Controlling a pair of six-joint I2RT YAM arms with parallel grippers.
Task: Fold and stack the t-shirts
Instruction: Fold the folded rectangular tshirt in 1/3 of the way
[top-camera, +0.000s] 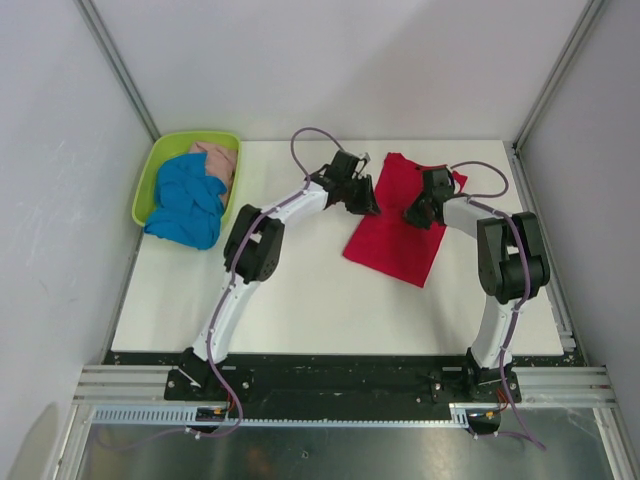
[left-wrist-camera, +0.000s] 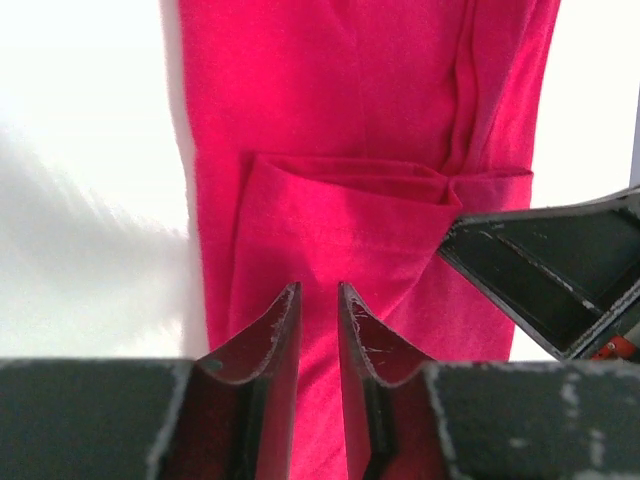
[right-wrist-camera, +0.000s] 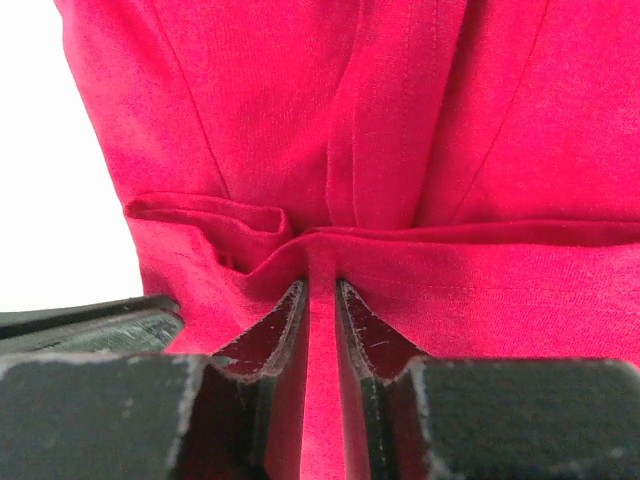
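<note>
**Both claws down about midway along the red shirt**

The red shirt (top-camera: 395, 235) lay on the worktop (top-camera: 300, 300), right of centre. It was already narrowed to a long strip slanting away from the arms. The blue shirt (top-camera: 185, 205) and the pink shirt (top-camera: 220, 160) were heaped in the basket (top-camera: 142, 190) at the far left corner, the blue in front and the pink behind it.

The red cloth looked thin, light and limp. It would probably sag wherever it was unsupported, and its layers could slide apart. It was in no way fragile, but lifting it by a single point would likely let the strip droop and undo the fold. The better hold seemed to be at the two corners of one end. Each claw would pinch every layer close to the edge, ideally on a hem or seam where the cloth is thicker, and both would travel level.

The left claw (left-wrist-camera: 318, 292) sat at the left side of the strip, about midway along its length, with its tips over a turned-back flap. Its fingers were drawn in to a narrow slit with red showing through. Whether any cloth was caught there could not be told.

The right claw (right-wrist-camera: 320, 285) was just as narrow and met a crosswise fold. The creases gathered toward its tips, which read as a pinch on the red shirt. From above, the two claws stood near each other across the middle of the shirt.
</note>
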